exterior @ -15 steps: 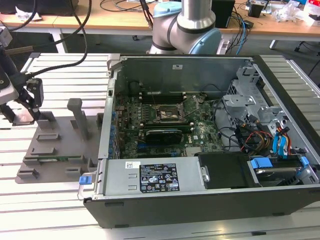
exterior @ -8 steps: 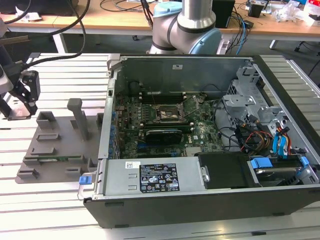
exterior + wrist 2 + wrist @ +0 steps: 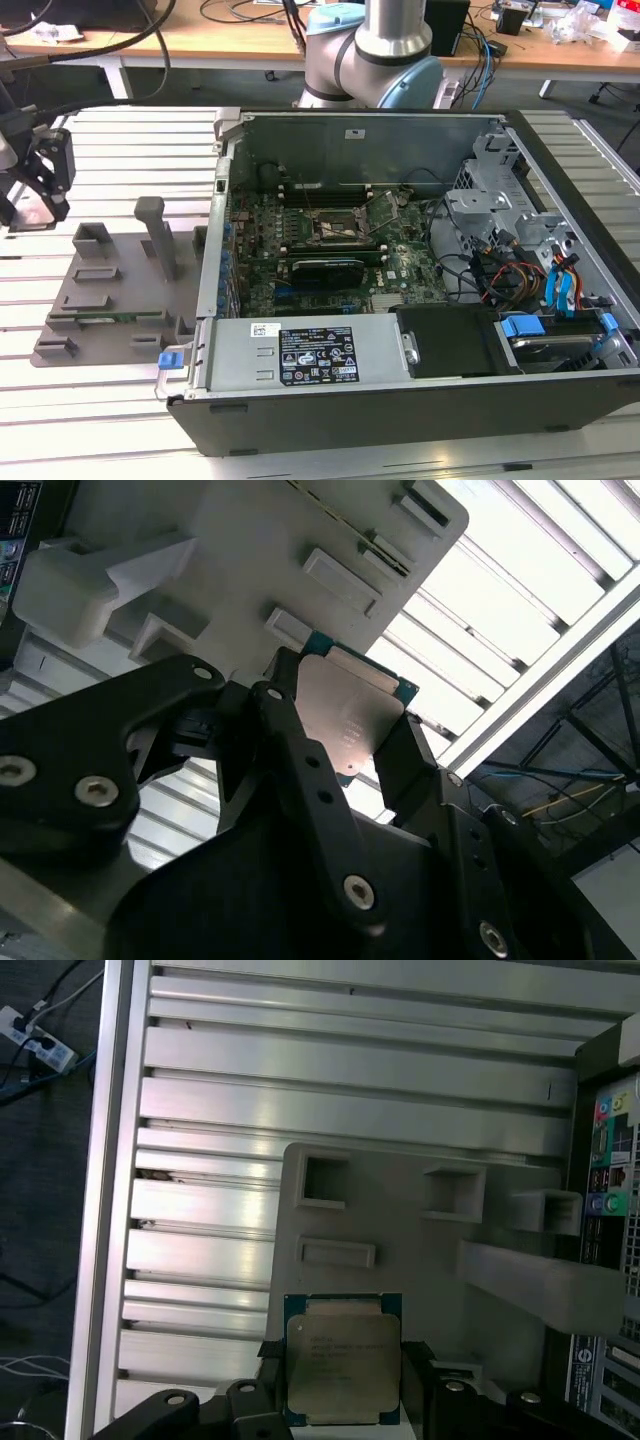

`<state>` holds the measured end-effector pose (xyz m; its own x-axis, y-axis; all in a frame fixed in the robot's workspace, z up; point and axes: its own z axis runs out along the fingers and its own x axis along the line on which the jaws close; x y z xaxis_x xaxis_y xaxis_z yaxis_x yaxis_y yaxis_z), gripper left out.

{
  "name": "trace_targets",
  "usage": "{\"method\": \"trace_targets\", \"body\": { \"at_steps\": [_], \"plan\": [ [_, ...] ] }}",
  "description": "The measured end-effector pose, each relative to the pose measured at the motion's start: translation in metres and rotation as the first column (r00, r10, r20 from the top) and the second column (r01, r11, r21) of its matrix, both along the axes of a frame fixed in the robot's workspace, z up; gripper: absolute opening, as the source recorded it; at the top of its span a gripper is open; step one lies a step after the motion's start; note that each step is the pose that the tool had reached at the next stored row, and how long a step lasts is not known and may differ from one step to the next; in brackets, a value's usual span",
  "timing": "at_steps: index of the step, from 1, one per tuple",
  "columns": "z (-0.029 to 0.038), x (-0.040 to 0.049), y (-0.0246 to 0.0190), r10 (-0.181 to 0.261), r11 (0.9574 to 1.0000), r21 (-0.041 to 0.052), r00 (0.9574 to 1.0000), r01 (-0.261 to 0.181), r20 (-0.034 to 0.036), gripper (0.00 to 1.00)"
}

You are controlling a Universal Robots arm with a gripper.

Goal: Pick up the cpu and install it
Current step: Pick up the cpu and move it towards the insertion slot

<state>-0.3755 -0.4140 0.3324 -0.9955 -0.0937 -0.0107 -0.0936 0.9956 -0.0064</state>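
The cpu (image 3: 343, 1358) is a flat square chip with a pale metal top on a green board. In both wrist views it sits clamped between my gripper's (image 3: 343, 1355) two black fingers (image 3: 268, 1355), lifted off the surface. The second wrist view shows the cpu (image 3: 350, 715) edge-on between the fingers, my gripper (image 3: 345, 730) shut on it. In the exterior view my gripper (image 3: 45, 190) hangs at the far left, above the table beside the grey fixture plate (image 3: 120, 290). The black cpu socket (image 3: 335, 225) lies on the motherboard inside the open case, its metal frame raised.
The open computer case (image 3: 420, 400) fills the exterior view's right, with cables, drive cage and a power supply. The fixture plate (image 3: 420, 1220) carries raised blocks and a tall post (image 3: 155, 235). The slatted aluminium table (image 3: 200, 1210) lies below. The arm's base (image 3: 370, 60) stands behind the case.
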Motion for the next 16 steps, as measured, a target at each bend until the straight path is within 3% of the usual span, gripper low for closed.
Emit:
{"method": "trace_targets", "body": {
  "at_steps": [7,16],
  "plan": [
    [0.0082,0.0007,0.0000,0.000,1.0000,-0.0001,1.0000,0.000,-0.0003,0.55],
    [0.0313,0.0012,0.0000,0.000,1.0000,-0.0001,1.0000,0.000,-0.0004,0.55]
  ]
}}
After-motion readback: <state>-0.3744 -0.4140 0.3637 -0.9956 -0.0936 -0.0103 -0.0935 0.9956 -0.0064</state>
